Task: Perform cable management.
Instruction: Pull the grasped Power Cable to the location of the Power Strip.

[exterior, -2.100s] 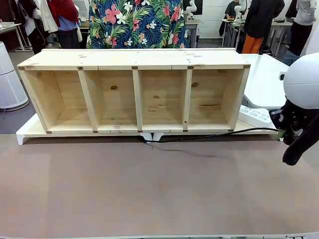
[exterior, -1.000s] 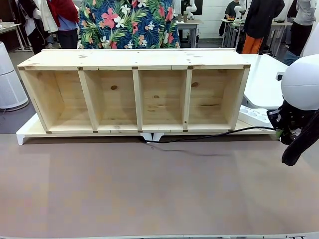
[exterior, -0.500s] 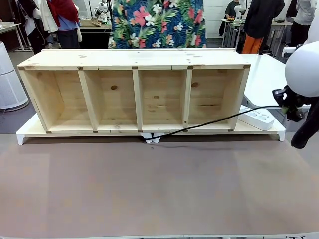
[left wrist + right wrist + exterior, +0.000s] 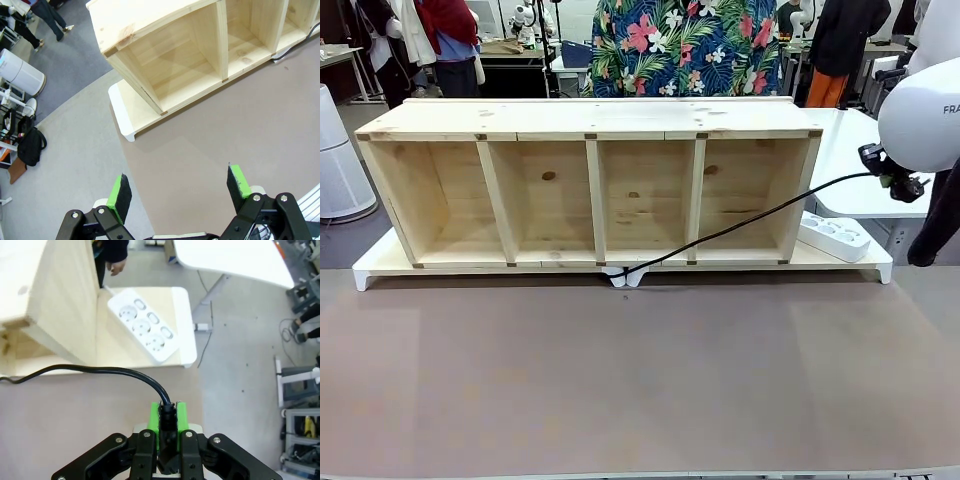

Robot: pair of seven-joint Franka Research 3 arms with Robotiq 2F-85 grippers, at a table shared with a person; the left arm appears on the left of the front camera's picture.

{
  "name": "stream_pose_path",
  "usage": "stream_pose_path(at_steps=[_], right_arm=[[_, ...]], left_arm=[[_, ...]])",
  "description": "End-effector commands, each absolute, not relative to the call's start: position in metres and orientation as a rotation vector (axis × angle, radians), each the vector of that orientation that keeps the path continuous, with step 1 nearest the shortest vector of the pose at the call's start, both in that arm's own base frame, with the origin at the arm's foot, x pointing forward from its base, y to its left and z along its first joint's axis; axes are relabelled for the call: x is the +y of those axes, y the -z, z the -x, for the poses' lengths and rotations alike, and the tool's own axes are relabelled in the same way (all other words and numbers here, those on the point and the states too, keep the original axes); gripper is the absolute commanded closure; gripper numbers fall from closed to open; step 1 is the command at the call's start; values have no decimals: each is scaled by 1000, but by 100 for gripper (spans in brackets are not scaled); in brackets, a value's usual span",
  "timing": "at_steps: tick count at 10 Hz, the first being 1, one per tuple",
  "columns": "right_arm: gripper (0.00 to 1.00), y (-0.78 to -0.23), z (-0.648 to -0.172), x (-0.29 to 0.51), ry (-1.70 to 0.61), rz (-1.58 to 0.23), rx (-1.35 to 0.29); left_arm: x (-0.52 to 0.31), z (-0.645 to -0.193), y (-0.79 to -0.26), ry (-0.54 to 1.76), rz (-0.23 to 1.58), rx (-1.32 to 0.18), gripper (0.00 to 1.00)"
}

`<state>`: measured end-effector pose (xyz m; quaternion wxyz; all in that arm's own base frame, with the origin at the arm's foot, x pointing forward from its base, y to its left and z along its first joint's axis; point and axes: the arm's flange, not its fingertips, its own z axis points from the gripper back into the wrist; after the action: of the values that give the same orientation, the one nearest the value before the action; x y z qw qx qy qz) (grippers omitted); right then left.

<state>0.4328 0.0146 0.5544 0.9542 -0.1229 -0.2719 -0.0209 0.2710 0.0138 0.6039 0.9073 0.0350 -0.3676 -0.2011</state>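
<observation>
Right wrist view gives us the cable (image 4: 100,368) best: its plug end is pinched between the green pads of our right hand (image 4: 168,416), jaws nearly together. From there it runs through the air, across the rightmost compartment of the wooden shelf unit (image 4: 590,120), down to the worktop (image 4: 620,380) at the shelf's foot. A white power strip (image 4: 834,236) lies just beside the shelf. Our left hand (image 4: 179,187) hangs wide, holding nothing.

A brown-grey table (image 4: 640,380) spans the lower frame. Across its far side, mid-frame, rests a low white stand (image 4: 372,266) carrying a four-bay wooden shelf (image 4: 590,118) and, at right, a white power strip (image 4: 833,235).
</observation>
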Motion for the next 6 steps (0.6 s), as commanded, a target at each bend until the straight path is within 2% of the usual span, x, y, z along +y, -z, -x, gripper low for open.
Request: stream_pose_path(at_steps=[1, 6], right_arm=[[84, -555, -459, 6, 92, 330, -601], [84, -547, -521, -3, 105, 238, -662]], left_arm=[[13, -271, -604, 404, -66, -763, 0], [13, -271, -604, 404, -66, -763, 0]])
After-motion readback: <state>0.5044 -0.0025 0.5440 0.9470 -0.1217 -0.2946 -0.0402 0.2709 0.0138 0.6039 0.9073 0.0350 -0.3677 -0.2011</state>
